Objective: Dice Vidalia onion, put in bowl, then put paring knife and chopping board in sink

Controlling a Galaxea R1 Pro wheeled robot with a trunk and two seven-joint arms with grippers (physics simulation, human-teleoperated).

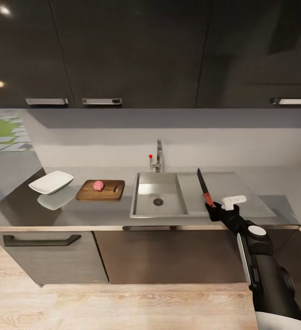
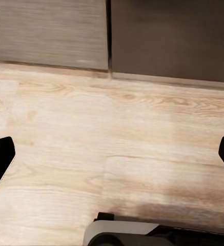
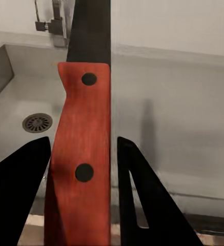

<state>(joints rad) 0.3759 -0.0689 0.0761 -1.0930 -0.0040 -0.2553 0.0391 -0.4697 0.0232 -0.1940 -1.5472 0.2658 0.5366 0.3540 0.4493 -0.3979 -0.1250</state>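
Paring knife (image 1: 204, 189), red handle clamped in the right gripper (image 1: 213, 208), blade raised over the drainboard beside the sink (image 1: 147, 213) basin. Vidalia onion (image 1: 98, 185) rests on the chopping board (image 1: 88, 194); white bowl (image 1: 51, 182) further left on the countertop (image 1: 26, 208). Left gripper (image 2: 112, 159) spread wide above wood floor (image 2: 117, 138), holding nothing.

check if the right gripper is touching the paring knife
Touching. In the right wrist view the right gripper has its two dark fingers pressed against both sides of the paring knife, on its red handle; the head view shows the blade held up over the drainboard.
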